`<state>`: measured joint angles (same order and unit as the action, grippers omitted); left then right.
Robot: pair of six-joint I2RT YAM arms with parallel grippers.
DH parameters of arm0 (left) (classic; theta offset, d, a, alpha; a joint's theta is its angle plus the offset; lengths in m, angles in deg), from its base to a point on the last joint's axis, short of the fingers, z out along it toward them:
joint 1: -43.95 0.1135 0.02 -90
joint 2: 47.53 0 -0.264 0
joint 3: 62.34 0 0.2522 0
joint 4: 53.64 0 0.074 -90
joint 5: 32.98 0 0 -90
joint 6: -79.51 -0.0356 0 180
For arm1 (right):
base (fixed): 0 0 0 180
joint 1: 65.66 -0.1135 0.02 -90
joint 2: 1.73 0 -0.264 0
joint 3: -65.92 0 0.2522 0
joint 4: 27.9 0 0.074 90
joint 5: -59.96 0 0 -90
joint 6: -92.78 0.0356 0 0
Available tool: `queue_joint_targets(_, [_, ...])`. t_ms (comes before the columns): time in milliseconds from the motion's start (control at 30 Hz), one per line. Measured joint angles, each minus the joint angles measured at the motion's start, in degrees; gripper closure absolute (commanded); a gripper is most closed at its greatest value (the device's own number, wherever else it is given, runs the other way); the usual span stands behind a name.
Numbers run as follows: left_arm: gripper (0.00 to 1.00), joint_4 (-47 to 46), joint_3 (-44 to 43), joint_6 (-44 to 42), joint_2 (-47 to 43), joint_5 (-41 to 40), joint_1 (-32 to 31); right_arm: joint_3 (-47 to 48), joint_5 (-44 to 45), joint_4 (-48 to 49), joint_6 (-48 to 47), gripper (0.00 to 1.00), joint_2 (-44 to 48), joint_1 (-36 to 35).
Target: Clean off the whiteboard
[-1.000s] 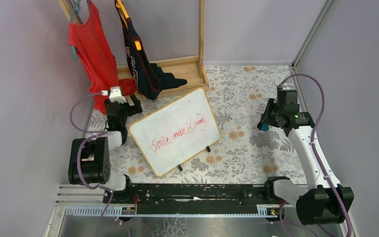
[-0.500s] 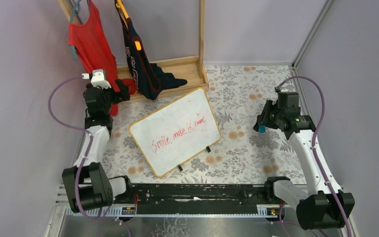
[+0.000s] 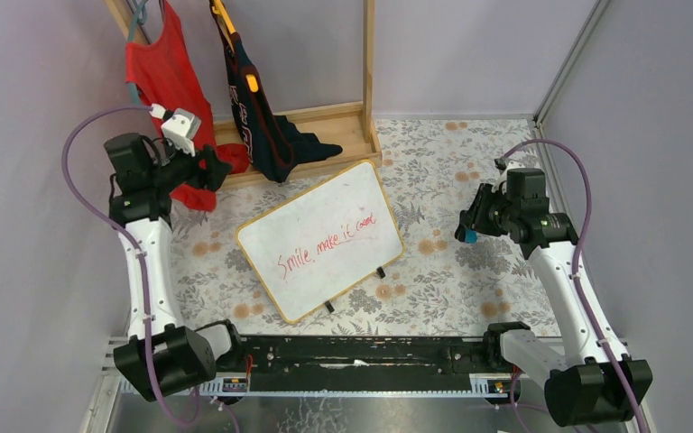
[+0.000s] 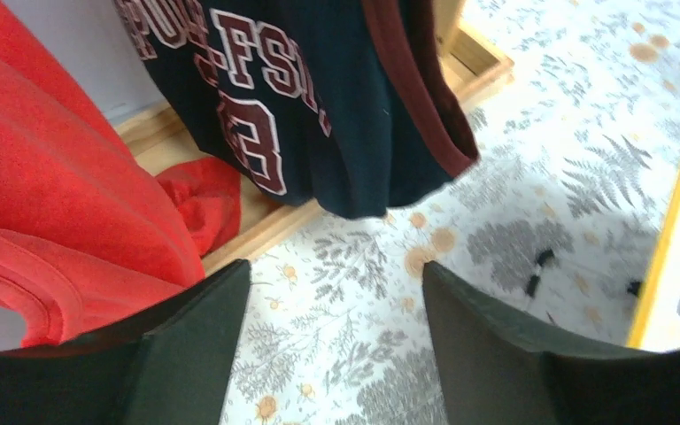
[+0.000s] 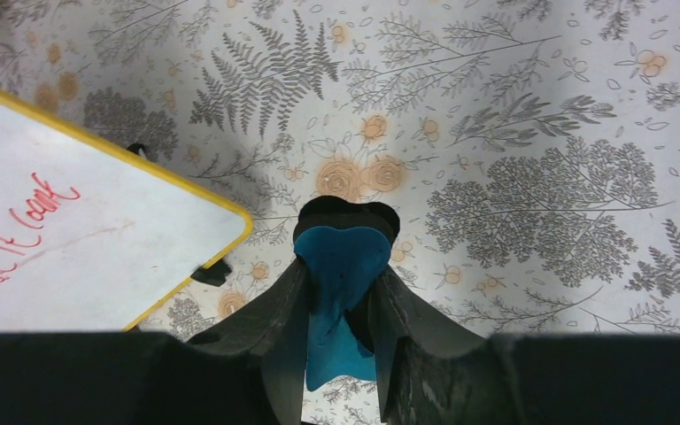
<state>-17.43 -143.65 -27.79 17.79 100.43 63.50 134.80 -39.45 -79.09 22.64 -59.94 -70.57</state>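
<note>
The whiteboard (image 3: 320, 239) lies tilted on the floral cloth, light-wood frame, small black feet on its near edge, red writing across it. Its corner shows in the right wrist view (image 5: 71, 239), and its frame edge at the right of the left wrist view (image 4: 673, 221). My right gripper (image 3: 467, 230) is shut on a blue-and-black eraser (image 5: 343, 266), held above the cloth to the right of the board. My left gripper (image 3: 215, 171) is open and empty, raised at the far left near the hanging clothes; its fingers (image 4: 195, 345) stand wide apart.
A wooden clothes rack (image 3: 343, 122) stands at the back with a red top (image 3: 167, 90) and a dark jersey (image 3: 253, 108) hanging; both show close in the left wrist view, the red top (image 4: 62, 195) and the jersey (image 4: 319, 97). Walls close in left and right.
My left arm has risen and swung away from the board's left corner to the far left by the red top. My right gripper with the eraser has moved slightly left toward the board.
</note>
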Motion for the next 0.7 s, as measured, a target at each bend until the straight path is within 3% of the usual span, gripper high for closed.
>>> queue_joint_targets(167, [0.36,18.1,-7.8,-13.9,2.3,9.5,5.8,0.0,-2.5,0.5,0.1,1.0,1.4,-0.7])
queue_joint_targets(367, [0.32,42.7,-21.1,-32.5,11.3,18.5,9.2,0.0,-3.8,0.9,0.1,1.0,1.9,-2.3])
queue_joint_targets(500, [0.31,52.0,-18.9,-39.1,11.4,20.8,9.2,0.0,-3.8,1.0,0.1,1.0,2.0,-2.7])
queue_joint_targets(700, [0.39,57.8,-12.7,-42.1,3.8,21.3,9.0,0.0,-3.6,2.1,0.4,1.0,1.9,-4.2])
